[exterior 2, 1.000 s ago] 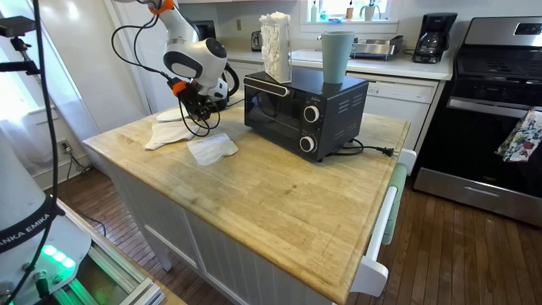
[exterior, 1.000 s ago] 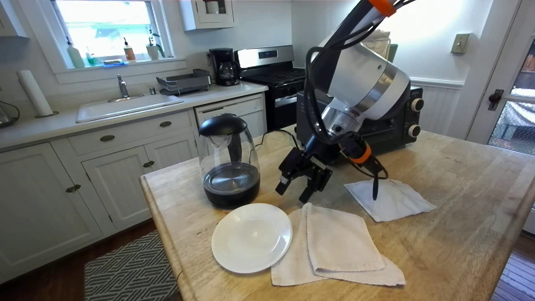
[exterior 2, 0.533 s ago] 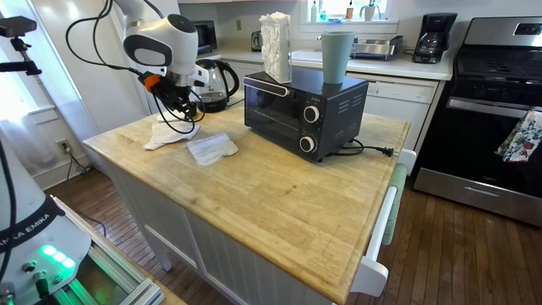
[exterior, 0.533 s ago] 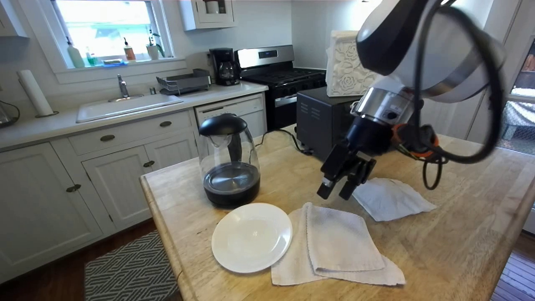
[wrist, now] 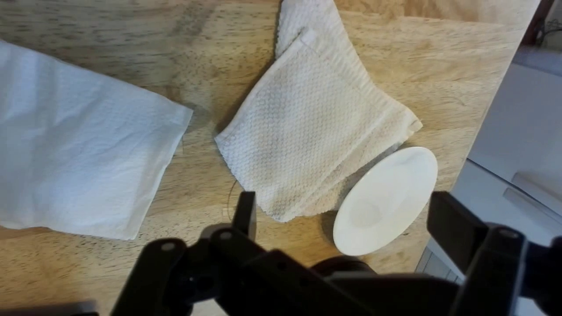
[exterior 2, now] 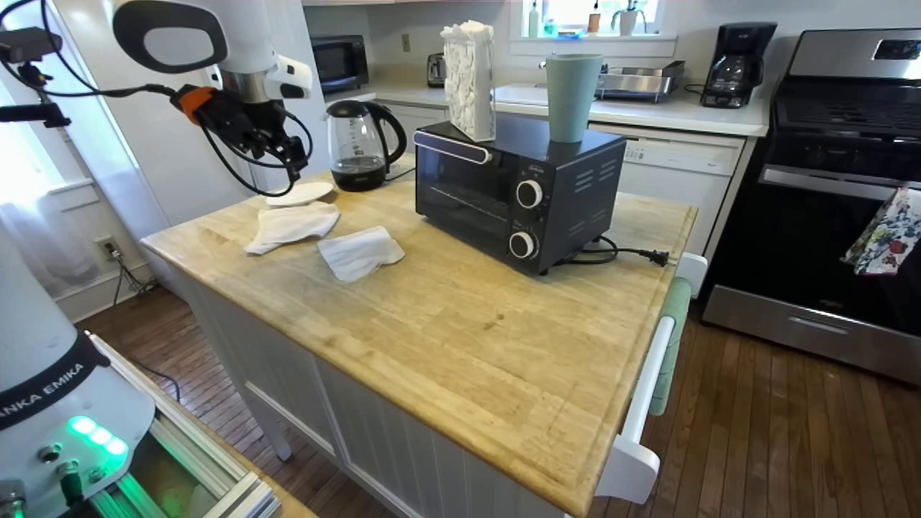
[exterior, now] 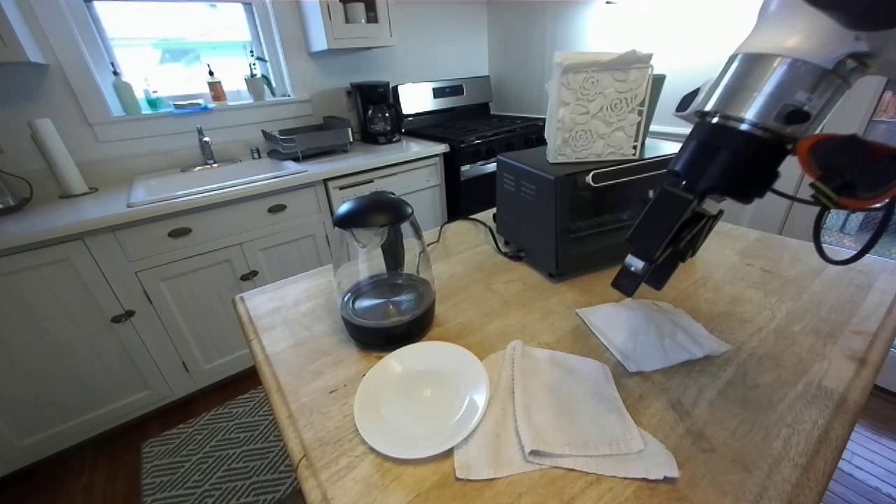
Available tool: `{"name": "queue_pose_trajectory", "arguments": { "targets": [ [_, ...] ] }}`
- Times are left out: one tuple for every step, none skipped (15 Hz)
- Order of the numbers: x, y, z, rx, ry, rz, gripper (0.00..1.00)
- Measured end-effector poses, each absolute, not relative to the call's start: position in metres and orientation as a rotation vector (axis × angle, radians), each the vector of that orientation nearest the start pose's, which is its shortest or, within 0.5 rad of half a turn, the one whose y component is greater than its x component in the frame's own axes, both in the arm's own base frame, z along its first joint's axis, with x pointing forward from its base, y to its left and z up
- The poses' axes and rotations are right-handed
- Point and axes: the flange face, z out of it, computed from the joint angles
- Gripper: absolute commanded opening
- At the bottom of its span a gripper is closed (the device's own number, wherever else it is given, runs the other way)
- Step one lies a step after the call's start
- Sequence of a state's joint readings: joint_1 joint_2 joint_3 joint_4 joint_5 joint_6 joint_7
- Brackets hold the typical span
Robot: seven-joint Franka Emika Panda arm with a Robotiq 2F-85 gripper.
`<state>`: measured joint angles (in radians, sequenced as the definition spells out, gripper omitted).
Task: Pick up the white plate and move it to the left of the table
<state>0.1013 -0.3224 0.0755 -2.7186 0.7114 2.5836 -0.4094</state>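
The round white plate lies flat on the light-wood table, in front of the kettle and touching or slightly overlapping the folded cloth. It also shows in an exterior view and in the wrist view, where it appears as a narrow oval between the spread fingers but well beyond them. My gripper is open and empty. It hangs above the table near the white paper napkin, apart from the plate. It also shows in an exterior view and in the wrist view.
A glass kettle stands close behind the plate. A folded off-white cloth lies beside the plate, and a white napkin lies farther along. A black toaster oven bears a napkin holder and a green cup.
My arm has swung away from the kettle and plate, rightward and slightly up in an exterior view, uncovering the toaster oven and kettle. The gripper stays open. The plate has not moved.
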Motion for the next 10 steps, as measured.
{"name": "queue_pose_trajectory", "arguments": {
  "targets": [
    [0.391, 0.054, 0.352, -2.744, 0.000, -0.325, 1.00],
    [0.383, 0.048, 0.364, -2.740, 0.011, -0.323, 1.00],
    [0.377, 0.041, 0.377, -2.728, 0.022, -0.307, 1.00],
    [0.370, 0.033, 0.392, -2.712, 0.035, -0.283, 1.00],
    [0.363, 0.024, 0.405, -2.696, 0.053, -0.250, 1.00],
    [0.355, 0.013, 0.414, -2.678, 0.071, -0.209, 1.00],
    [0.347, 0.003, 0.422, -2.661, 0.085, -0.187, 1.00],
    [0.342, -0.004, 0.427, -2.648, 0.093, -0.184, 1.00],
    [0.339, -0.007, 0.429, -2.642, 0.094, -0.183, 1.00],
    [0.338, -0.007, 0.430, -2.642, 0.095, -0.181, 1.00]
  ]
}}
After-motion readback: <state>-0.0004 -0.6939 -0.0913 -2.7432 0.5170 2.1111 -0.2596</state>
